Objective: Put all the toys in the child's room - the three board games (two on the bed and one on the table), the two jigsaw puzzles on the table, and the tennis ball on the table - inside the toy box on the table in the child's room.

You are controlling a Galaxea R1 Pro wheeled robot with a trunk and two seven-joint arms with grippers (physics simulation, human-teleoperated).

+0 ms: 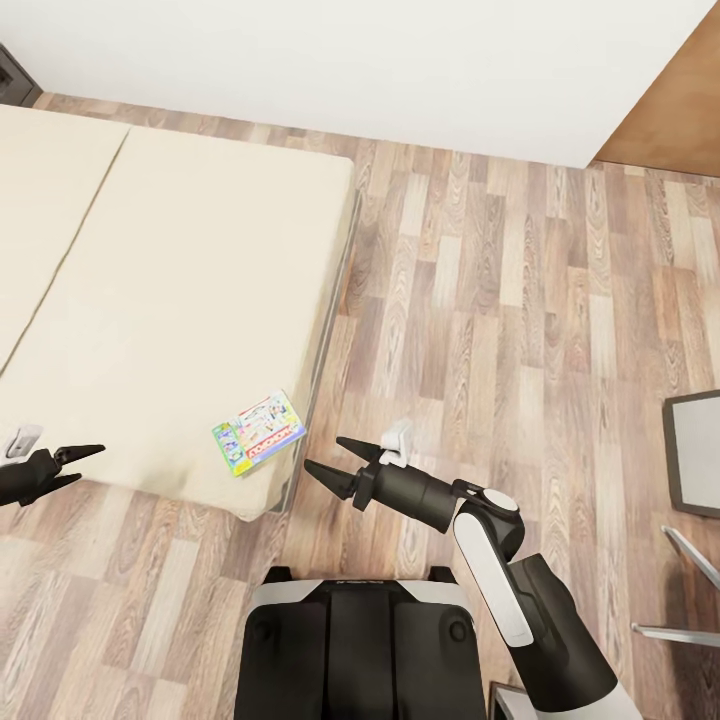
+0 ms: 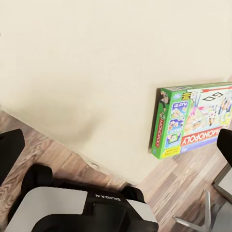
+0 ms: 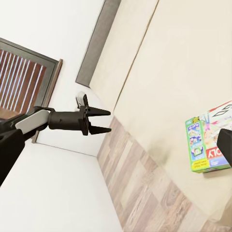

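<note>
One green-edged Monopoly board game [image 1: 259, 433] lies flat on bed [image 1: 170, 300]

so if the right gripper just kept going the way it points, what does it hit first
Probably the bed: the right gripper points at its near corner, where the Monopoly box lies. Height is unclear, so it may meet the mattress edge first.

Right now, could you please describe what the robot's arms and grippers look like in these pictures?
The right arm has glossy black links with white shell panels and a round grey joint cap at the elbow. Its forearm is a black cylinder carrying a small white box near the wrist. The right gripper and left gripper both end in two slim, pointed black fingers. In the right wrist view, the left arm shows a white panel too.
</note>
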